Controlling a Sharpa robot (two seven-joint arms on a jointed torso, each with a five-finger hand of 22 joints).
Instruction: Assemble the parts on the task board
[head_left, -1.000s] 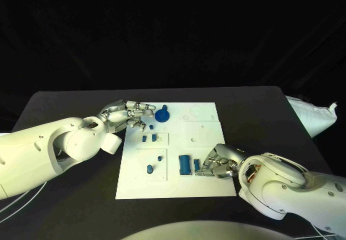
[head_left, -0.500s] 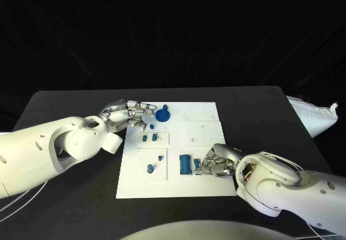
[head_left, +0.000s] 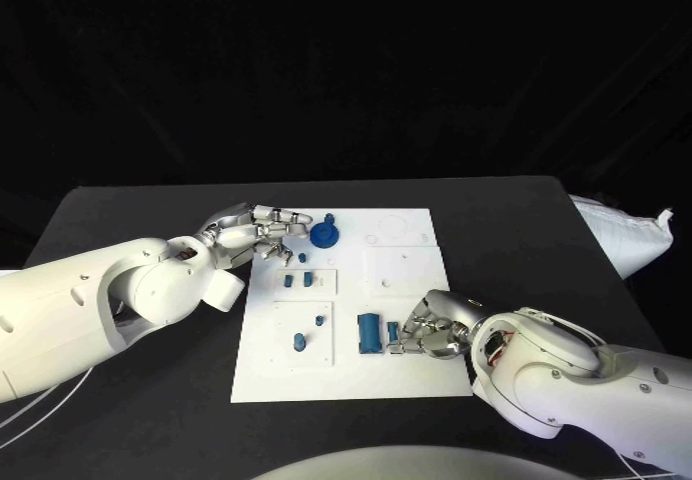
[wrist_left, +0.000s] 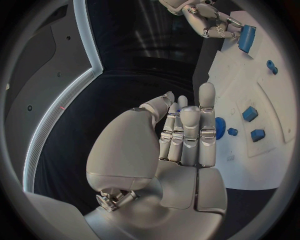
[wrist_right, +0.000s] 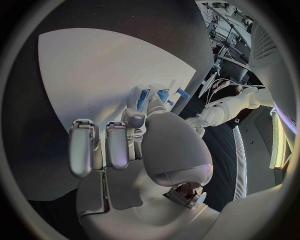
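The white task board (head_left: 411, 285) lies mid-table. My left hand (head_left: 260, 232) hovers at its far left corner, fingers stretched out and holding nothing, tips just short of a round blue gear part (head_left: 326, 233). The left wrist view shows that gear (wrist_left: 220, 131) behind the straight fingers (wrist_left: 187, 132). My right hand (head_left: 430, 330) hovers over the board's near right with fingers curled, above a slim blue piece (head_left: 392, 330) beside a larger blue block (head_left: 371, 330). Whether it grips anything is hidden. Blue bits (wrist_right: 145, 97) show past the right hand's fingers (wrist_right: 115, 142).
Two small blue parts (head_left: 296, 279) sit in a recessed panel, and two more (head_left: 299, 340) lie in the panel nearer me. A white bag (head_left: 627, 235) lies at the table's right edge. Black table surrounds the board.
My right hand has edged slightly left, closer to the slim blue piece. The left hand and the parts stay where they were.
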